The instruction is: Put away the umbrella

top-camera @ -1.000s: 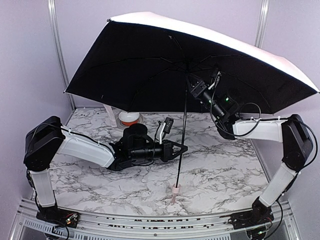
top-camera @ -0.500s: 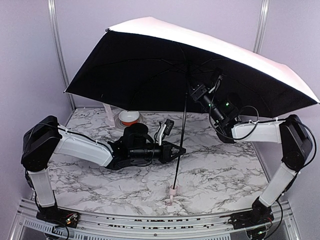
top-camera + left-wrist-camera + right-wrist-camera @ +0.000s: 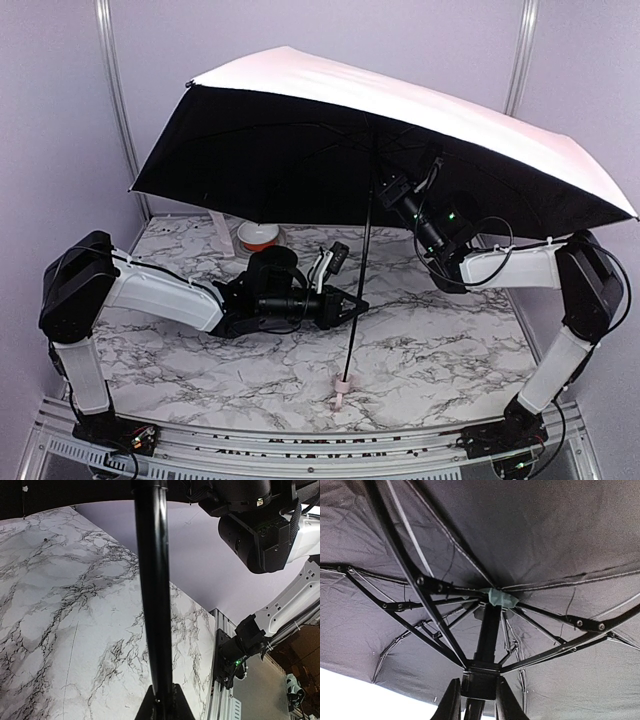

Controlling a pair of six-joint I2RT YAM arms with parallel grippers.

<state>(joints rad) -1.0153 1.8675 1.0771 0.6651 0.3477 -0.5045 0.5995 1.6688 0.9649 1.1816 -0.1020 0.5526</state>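
Umbrella (image 3: 290, 150): open, canopy tilted, pale pink outer face uppermost and black lining facing the table (image 3: 440, 350). It stands over the middle of the marble surface, and its rim spans most of the table's width.

Shaft (image 3: 364, 250): thin, black, leaning slightly off vertical. The handle knob (image 3: 342, 385) is at the lower end near the front edge of the table and appears to touch the surface, though contact cannot be confirmed from above.

Left gripper (image 3: 353, 304): lying low and horizontal, closed narrow on the shaft below mid-height. The wrist view shows the shaft (image 3: 152, 605) pinched between the fingers (image 3: 176, 707).

Right gripper (image 3: 388, 186): raised under the canopy, fingers (image 3: 451, 702) pressed on either side of the black runner block (image 3: 480, 676) where the ribs meet.

Also noted: a small bowl, white inside and orange-red outside, at the back of the table behind the left arm
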